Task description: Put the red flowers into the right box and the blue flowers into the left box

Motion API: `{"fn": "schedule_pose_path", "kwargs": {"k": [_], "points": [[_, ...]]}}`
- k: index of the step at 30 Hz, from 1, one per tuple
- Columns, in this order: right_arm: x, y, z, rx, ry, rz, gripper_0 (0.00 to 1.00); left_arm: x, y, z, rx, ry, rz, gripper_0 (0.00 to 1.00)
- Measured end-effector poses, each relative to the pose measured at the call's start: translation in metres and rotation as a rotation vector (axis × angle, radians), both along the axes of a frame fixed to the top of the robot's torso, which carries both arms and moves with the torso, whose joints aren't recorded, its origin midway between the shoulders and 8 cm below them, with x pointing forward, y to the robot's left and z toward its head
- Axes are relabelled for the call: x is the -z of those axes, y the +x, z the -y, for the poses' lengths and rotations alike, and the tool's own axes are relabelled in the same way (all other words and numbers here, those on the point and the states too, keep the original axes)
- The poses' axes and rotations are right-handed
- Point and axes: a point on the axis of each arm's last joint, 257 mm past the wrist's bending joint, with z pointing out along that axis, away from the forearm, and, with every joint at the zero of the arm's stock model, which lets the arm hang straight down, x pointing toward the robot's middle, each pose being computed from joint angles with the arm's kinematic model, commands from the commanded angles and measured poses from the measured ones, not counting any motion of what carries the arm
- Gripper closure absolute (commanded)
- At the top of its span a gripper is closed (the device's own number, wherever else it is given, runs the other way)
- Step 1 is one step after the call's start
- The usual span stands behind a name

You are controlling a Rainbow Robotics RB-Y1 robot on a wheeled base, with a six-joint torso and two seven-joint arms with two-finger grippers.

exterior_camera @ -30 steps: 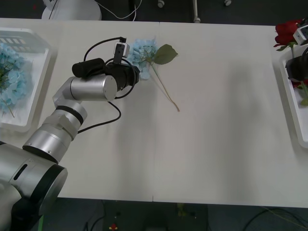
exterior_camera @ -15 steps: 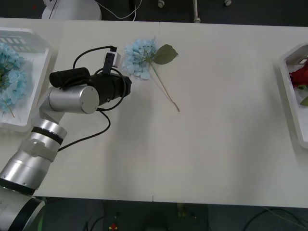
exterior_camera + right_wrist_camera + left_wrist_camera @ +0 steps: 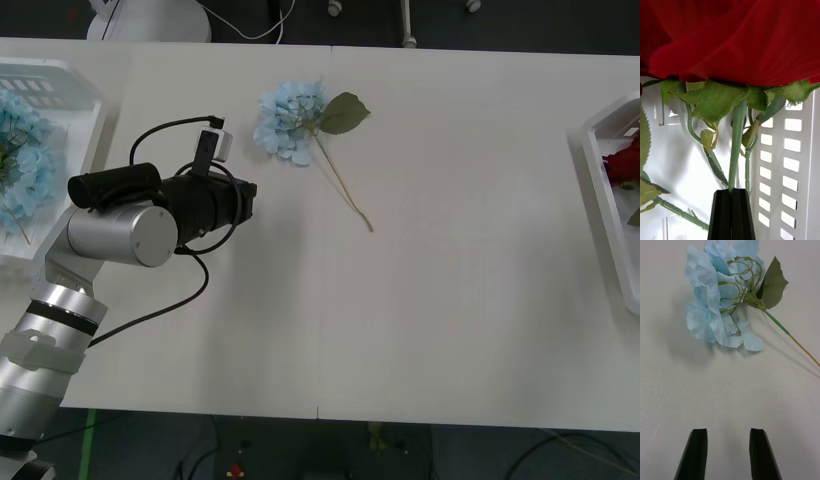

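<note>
On the white table (image 3: 450, 300) one blue flower (image 3: 290, 120) lies loose, with more blue flowers (image 3: 25, 170) in the left box (image 3: 85, 110). The left gripper (image 3: 728, 453) hangs near the loose flower, fingers apart and empty. The right gripper (image 3: 733, 213) is pinched tight on a red flower's (image 3: 737, 37) stem over the right box (image 3: 605, 190).

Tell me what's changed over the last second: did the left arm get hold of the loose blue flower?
No. The left gripper has backed away from the blue flower toward the robot and its left, fingers open and empty above the table. The right gripper has left the front view and is shut on a red flower stem over the right box. The blue flower, the left box and its flowers haven't moved.
</note>
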Motion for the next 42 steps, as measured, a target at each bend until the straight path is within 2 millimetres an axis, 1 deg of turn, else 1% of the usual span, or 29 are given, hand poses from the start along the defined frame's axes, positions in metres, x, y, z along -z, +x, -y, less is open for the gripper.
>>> {"fn": "schedule_pose_path", "kwargs": {"k": [1,2,4,5,7,8,11,14,17,19,23,26,30,31,32,33,35,36,37,38,42], "points": [[0.001,0.0,-0.001,0.0,-0.001,0.0,0.86,-0.001,0.001,0.0,0.0,0.0,0.0,0.0],[0.001,0.001,-0.001,0.0,0.0,0.0,0.78,-0.001,0.003,0.001,-0.001,0.0,-0.001,0.0],[0.002,0.001,-0.003,0.002,0.006,0.003,0.55,0.002,0.009,-0.001,-0.007,0.002,-0.013,0.0],[0.002,0.002,-0.003,0.006,0.009,0.006,0.49,0.003,0.013,-0.002,-0.013,0.002,-0.019,0.0],[0.0,0.003,-0.004,0.01,0.014,0.014,0.3,0.005,0.024,-0.003,-0.031,-0.006,-0.026,0.0],[-0.001,0.004,-0.004,0.01,0.015,0.017,0.25,0.004,0.03,-0.002,-0.041,-0.013,-0.022,0.0],[-0.008,0.009,-0.007,0.009,0.018,0.025,0.19,0.002,0.048,0.002,-0.067,-0.034,-0.008,0.0],[-0.016,0.013,-0.014,0.018,0.039,0.018,0.14,-0.001,0.059,0.009,-0.076,-0.046,-0.002,0.0],[-0.031,0.021,-0.024,0.022,0.069,0.021,0.12,-0.008,0.067,0.016,-0.076,-0.051,0.006,0.0],[-0.04,0.027,-0.037,0.022,0.105,0.018,0.11,-0.012,0.072,0.02,-0.074,-0.042,0.01,0.0],[-0.062,0.04,-0.072,-0.034,0.17,0.008,0.11,-0.019,0.085,0.023,-0.074,0.011,0.027,0.0],[-0.076,0.05,-0.11,-0.141,0.214,-0.006,0.1,-0.02,0.096,0.024,-0.089,0.04,0.045,0.0],[-0.082,0.058,-0.156,-0.272,0.278,-0.025,0.1,-0.015,0.106,0.025,-0.113,0.053,0.065,0.0],[-0.082,0.058,-0.166,-0.292,0.299,-0.026,0.1,-0.014,0.106,0.025,-0.118,0.051,0.068,0.05],[-0.082,0.059,-0.176,-0.311,0.315,-0.03,0.1,-0.013,0.107,0.026,-0.12,0.05,0.07,0.14],[-0.081,0.06,-0.187,-0.332,0.332,-0.035,0.1,-0.011,0.107,0.026,-0.122,0.05,0.07,0.18],[-0.08,0.06,-0.203,-0.365,0.354,-0.046,0.1,-0.01,0.107,0.026,-0.121,0.054,0.07,0.52],[-0.079,0.059,-0.21,-0.379,0.365,-0.051,0.1,-0.01,0.107,0.026,-0.119,0.058,0.072,0.65],[-0.078,0.059,-0.217,-0.391,0.381,-0.053,0.1,-0.01,0.107,0.027,-0.117,0.06,0.077,0.91],[-0.078,0.059,-0.223,-0.402,0.4,-0.053,0.1,-0.011,0.107,0.028,-0.115,0.062,0.083,1.0],[-0.076,0.054,-0.252,-0.47,0.485,-0.069,0.1,-0.011,0.106,0.031,-0.107,0.07,0.089,1.0]]}}
